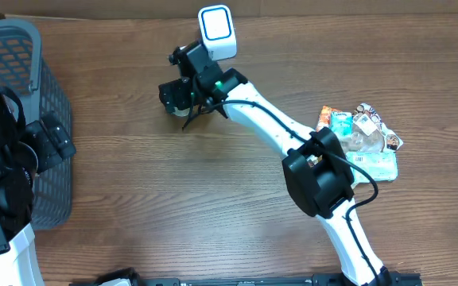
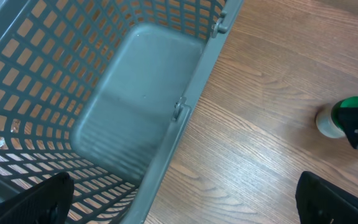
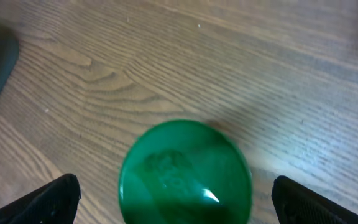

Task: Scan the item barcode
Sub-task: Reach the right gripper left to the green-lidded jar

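The item is a small white jar with a green lid (image 3: 185, 171), standing upright on the wooden table. It also shows far right in the left wrist view, jar (image 2: 339, 116). No barcode shows on it. My right gripper (image 3: 182, 205) hangs open straight above the lid, one finger on each side and neither touching it; from overhead the right gripper (image 1: 183, 99) hides most of the jar (image 1: 179, 113). A white scanner with a blue-lit face (image 1: 217, 32) stands just behind. My left gripper (image 2: 185, 208) is open and empty over the basket's edge.
A grey plastic mesh basket (image 1: 18, 56) fills the left side, its rim (image 2: 185, 118) running under the left gripper. A pile of packaged goods (image 1: 360, 135) lies at the right, beside the right arm's elbow (image 1: 316, 171).
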Robot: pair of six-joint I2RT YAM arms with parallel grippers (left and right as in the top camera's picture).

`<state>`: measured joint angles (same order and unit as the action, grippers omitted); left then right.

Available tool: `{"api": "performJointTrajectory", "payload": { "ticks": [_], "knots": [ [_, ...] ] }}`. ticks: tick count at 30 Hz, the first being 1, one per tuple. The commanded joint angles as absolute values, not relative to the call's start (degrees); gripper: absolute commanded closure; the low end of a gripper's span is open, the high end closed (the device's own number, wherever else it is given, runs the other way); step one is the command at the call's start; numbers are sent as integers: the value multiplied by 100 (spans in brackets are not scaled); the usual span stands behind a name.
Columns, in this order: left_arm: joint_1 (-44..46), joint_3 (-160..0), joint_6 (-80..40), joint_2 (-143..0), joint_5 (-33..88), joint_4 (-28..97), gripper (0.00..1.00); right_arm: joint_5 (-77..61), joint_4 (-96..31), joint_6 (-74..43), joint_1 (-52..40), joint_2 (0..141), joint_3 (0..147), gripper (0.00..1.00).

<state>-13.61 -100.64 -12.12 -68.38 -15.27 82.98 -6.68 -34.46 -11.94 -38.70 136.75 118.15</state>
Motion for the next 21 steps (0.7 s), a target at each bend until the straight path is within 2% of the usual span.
{"api": "performJointTrajectory", "payload": {
  "ticks": [1, 11, 14, 18, 21],
  "knots": [
    [-1385, -10171, -1332, -6825, -1584, 8291, 0, -193, -3229, -814, -3933, 13845, 11832, 0],
    [-1385, -10173, -1332, -6825, -1584, 8291, 0, 287, -2934, -399, -4023, 14029, 11832, 0],
    [-1385, -10173, -1332, -6825, -1584, 8291, 0, 342, -2945, -399, -4023, 14029, 11832, 9],
    [-1385, -10171, -1332, -6825, -1584, 8291, 0, 333, -3065, -403, -4021, 14029, 11832, 27],
    [-1385, -10171, -1332, -6825, -1584, 8291, 0, 336, -3151, -401, -4021, 14025, 11834, 31]
  ]
}}
